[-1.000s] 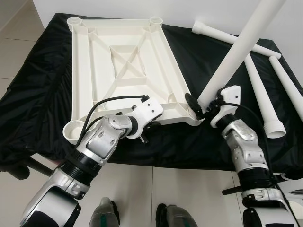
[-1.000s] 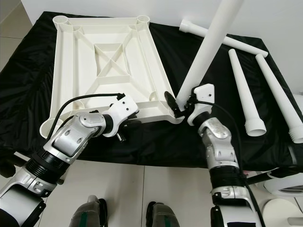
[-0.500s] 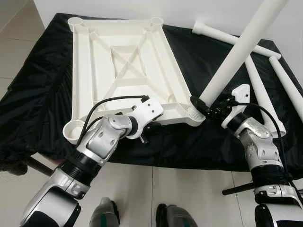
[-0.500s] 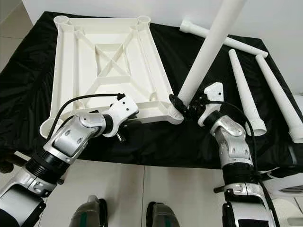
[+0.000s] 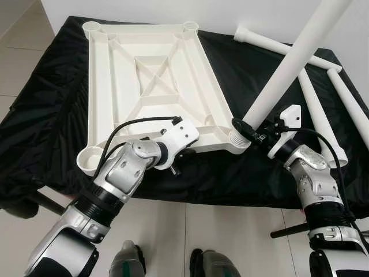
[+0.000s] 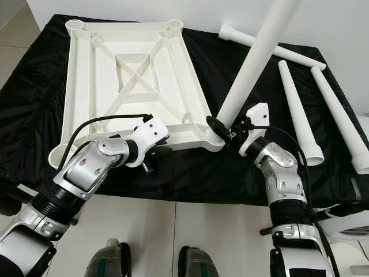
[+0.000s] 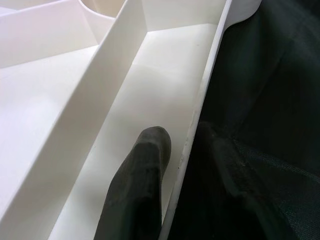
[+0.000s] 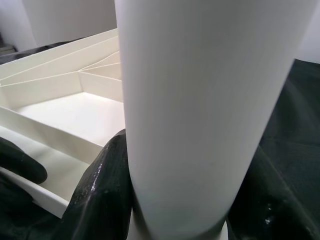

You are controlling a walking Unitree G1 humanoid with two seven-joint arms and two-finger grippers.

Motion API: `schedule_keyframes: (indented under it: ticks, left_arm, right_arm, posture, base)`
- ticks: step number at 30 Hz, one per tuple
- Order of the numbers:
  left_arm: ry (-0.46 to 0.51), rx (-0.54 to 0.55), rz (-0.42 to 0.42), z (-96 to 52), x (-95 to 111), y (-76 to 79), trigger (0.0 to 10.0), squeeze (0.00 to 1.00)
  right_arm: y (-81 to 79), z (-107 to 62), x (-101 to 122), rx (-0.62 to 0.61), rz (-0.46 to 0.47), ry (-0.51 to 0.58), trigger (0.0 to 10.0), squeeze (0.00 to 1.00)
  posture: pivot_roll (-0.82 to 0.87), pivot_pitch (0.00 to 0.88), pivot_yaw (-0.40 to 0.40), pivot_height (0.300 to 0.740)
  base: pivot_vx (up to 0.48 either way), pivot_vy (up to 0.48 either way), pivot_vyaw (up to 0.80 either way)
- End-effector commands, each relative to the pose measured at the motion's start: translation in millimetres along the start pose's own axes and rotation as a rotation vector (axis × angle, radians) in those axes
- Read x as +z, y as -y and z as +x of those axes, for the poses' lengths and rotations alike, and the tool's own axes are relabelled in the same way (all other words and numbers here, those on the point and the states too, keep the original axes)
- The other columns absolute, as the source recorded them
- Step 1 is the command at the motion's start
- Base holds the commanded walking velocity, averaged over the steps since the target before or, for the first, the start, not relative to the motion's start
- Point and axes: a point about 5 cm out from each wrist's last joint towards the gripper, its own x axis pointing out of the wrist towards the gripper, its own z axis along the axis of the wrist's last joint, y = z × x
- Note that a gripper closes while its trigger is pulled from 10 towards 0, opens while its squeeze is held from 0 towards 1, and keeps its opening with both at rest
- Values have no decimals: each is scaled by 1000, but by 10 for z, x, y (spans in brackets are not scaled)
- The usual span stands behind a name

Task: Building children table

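The right gripper [image 6: 230, 131] is closed on the white table leg [image 6: 253, 63], the black fingers [image 8: 107, 200] being pressed to either side of the tube just above its foot; the foot is seated at the near right corner socket [image 6: 214, 138] of the upturned tabletop [image 6: 130, 81], and the leg is seen to stand about upright; the left gripper [image 5: 185, 151] is clamped on the near rim of the tabletop, one finger [image 7: 137, 200] lying inside the rib channel and the other judged to be beneath the edge, against the cloth.

The leg is judged light, stiff and hollow, of smooth moulded plastic, round and slightly tapered; slipping between the pads is thought likely, so a low hold near the socket is favoured, where leverage is small. The tabletop is a rigid ribbed tray with crossed bracing and a round socket at each corner; it is judged light enough to slide on cloth, hence the holding of its rim.

Beyond the fingers, three loose legs [image 6: 297, 109] are laid on the black cloth [image 6: 34, 86] over the counter, well apart from the tabletop, each with a flared ridged end.
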Motion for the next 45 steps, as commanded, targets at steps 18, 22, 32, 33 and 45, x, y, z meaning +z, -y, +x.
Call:
schedule_keyframes:
  ticks: [18, 22, 32, 33, 45]
  left_arm:
    - [36, -7, 49, -22, 106, 10, 10000, 0]
    - [35, -8, 51, -24, 104, 9, 10000, 0]
    - [33, -13, 57, -22, 104, 20, 10000, 0]
    - [33, -13, 57, -22, 104, 20, 10000, 0]
    - [35, -18, 59, -15, 110, 35, 10000, 0]
  right_arm:
    - [-191, 46, -133, -317, 63, 27, 10000, 0]
    - [-262, 73, -136, -334, 71, 35, 10000, 0]
    - [-511, 150, -151, -561, 112, 57, 10000, 0]
    - [-511, 150, -151, -561, 112, 57, 10000, 0]
    - [-609, 167, -152, -727, 107, 33, 10000, 0]
  posture:
    - [22, 105, -42, 740]
    - [22, 102, -40, 740]
    - [29, 93, -40, 740]
    - [29, 93, -40, 740]
    - [30, 87, -42, 740]
  base:
    - [0, 0, 0]
    - [0, 0, 0]
    - [0, 0, 0]
    - [0, 0, 0]
    - [0, 0, 0]
